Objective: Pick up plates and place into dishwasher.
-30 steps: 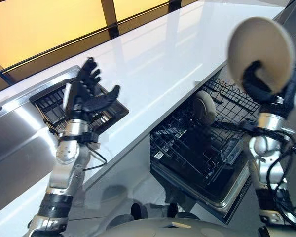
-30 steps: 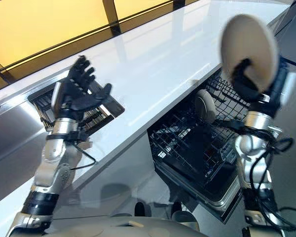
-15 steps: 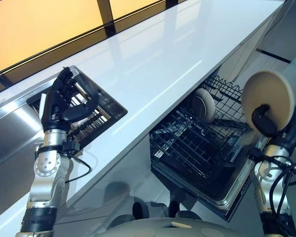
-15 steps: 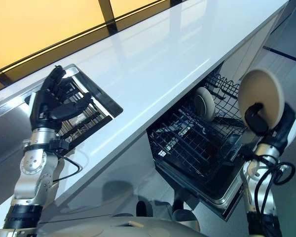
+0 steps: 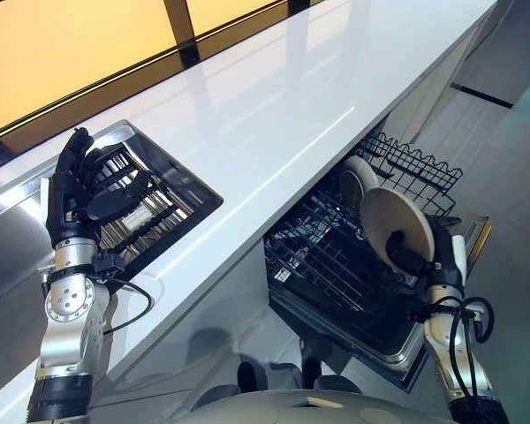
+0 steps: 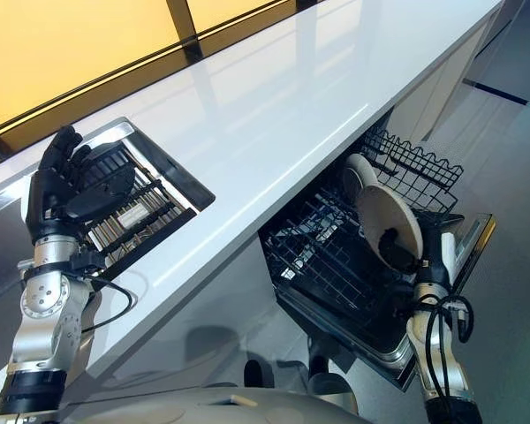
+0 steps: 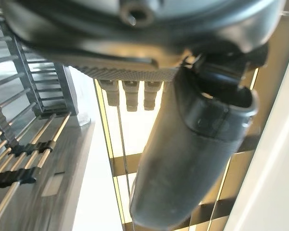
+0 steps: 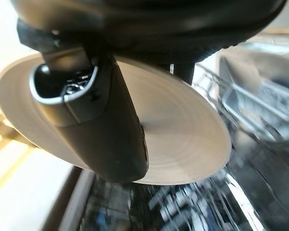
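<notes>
The right robot hand [image 5: 412, 258] is clamped on a plate [image 5: 395, 228], thumb pressed across its face and fingers behind, holding it on edge just above the open dishwasher rack [image 5: 336, 265] at about 4 o'clock in the eye views. Another plate [image 5: 357, 179] already stands in the rack's tines just beyond it, toward 11 o'clock.

My read on the plate: stiff, glazed and probably slick, moderately heavy for a pinch like this, and it'll chip if it knocks the wire. The rim pinch with the thumb on the face looks like the right place to hold it, since it leaves the lower edge free to drop between tines.

The left robot hand [image 5: 81, 193] hangs over the drying rack [image 5: 150, 208] in the sink [image 5: 18, 243] at 9 o'clock on the table [image 5: 274, 97], fingers loosely spread, holding nothing.
</notes>
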